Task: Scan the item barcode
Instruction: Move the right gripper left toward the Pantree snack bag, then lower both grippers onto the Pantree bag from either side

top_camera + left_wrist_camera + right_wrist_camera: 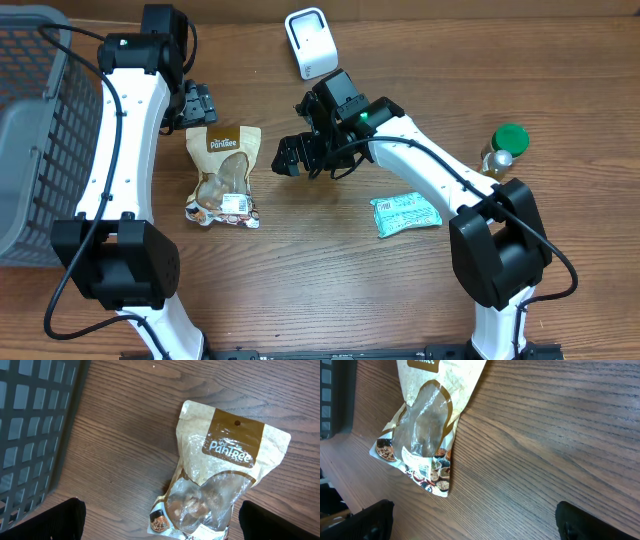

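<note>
The Pantree snack pouch (224, 176) lies flat on the wooden worktop (330, 260). I see my left hand (198, 103) near its top edge and my right hand (289, 157) just beside it, both spread wide and holding nothing.

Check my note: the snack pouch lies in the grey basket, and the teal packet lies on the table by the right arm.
Wrong about the pouch. The overhead view shows the snack pouch on the table beside the grey basket, not in it. The teal packet does lie on the table by the right arm.
</note>
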### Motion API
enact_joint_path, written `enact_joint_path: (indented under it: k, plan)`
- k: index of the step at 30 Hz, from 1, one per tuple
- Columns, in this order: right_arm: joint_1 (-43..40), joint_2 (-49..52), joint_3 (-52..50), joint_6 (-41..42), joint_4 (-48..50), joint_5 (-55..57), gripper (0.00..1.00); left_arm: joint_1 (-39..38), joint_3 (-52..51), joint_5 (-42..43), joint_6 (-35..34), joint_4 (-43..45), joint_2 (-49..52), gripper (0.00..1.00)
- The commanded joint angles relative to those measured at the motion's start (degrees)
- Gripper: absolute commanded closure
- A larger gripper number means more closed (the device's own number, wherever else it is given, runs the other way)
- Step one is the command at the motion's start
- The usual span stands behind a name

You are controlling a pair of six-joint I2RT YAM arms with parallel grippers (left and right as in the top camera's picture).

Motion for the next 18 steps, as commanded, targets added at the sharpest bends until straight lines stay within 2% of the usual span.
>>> enact_joint_path:
  k: [1, 18]
  plan:
    - [-0.2, -0.5, 0.0, 0.1, 0.4, -0.3, 0.00, -0.1, 1.0, -0.2, 0.2, 0.0, -0.5, 0.00]
    - [-0.2, -0.5, 0.0, 0.2, 0.5, -0.3, 0.00, -0.1, 1.0, 0.3, 0.0, 2.6, -0.5, 0.00]
